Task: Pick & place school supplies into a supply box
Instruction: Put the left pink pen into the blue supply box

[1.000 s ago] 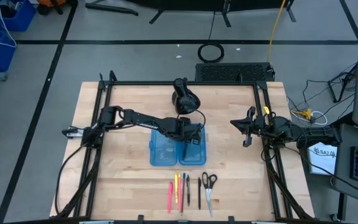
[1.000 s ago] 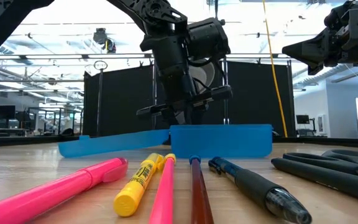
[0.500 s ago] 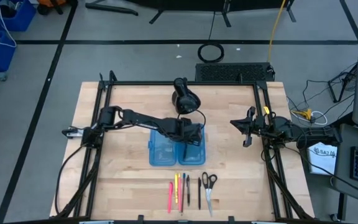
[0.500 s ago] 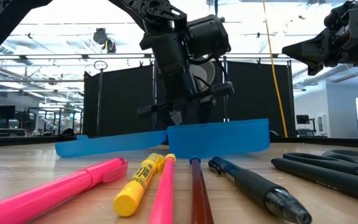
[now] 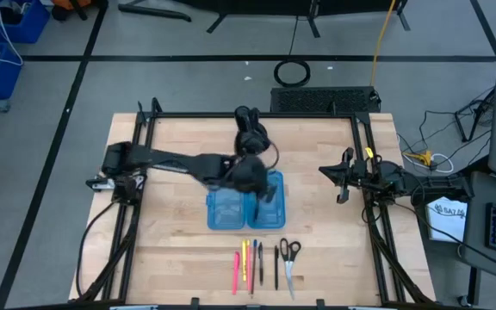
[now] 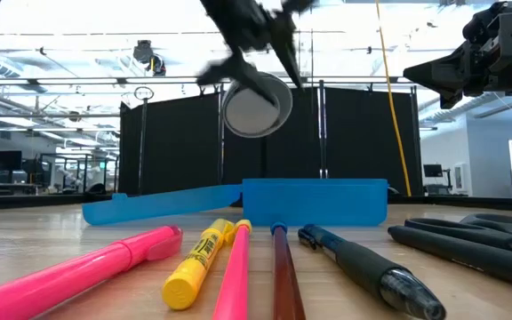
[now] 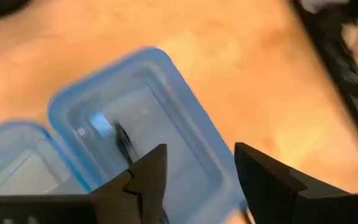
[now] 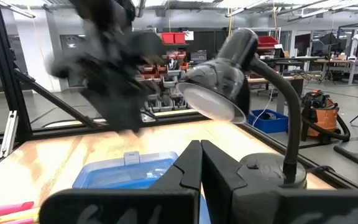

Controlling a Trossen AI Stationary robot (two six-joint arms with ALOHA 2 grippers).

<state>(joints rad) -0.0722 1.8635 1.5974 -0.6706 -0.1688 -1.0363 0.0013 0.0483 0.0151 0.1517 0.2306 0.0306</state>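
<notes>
Pale wood planks make up the table (image 5: 162,232), framed by black rails, with grey floor and cables around it. From the left side of the high view, the left arm stretches across toward the middle, and the left gripper (image 7: 197,180) hangs above the supply box (image 5: 245,203), clear of it, its fingers parted with nothing between them. Just behind the box stands a black desk lamp (image 5: 250,129), which is no part of the job.

That translucent blue box lies open at the middle of the table, its two halves flat side by side. Inside the half under the gripper, the left wrist view shows one small dark item (image 7: 123,140) lying on the bottom, probably a pen; it is too blurred to name for certain. The other half looks bare.

Near the front edge, a row of supplies waits untouched: a pink highlighter (image 5: 236,271), a yellow marker (image 5: 244,263), a thin pink pen (image 5: 251,267), three dark pens (image 5: 275,267) and the black-handled scissors (image 5: 288,263). So I judge the work barely begun: perhaps one item in, seven to go.

At the right edge, the right gripper (image 5: 341,181) waits well apart from everything, fingers pressed together and empty.
</notes>
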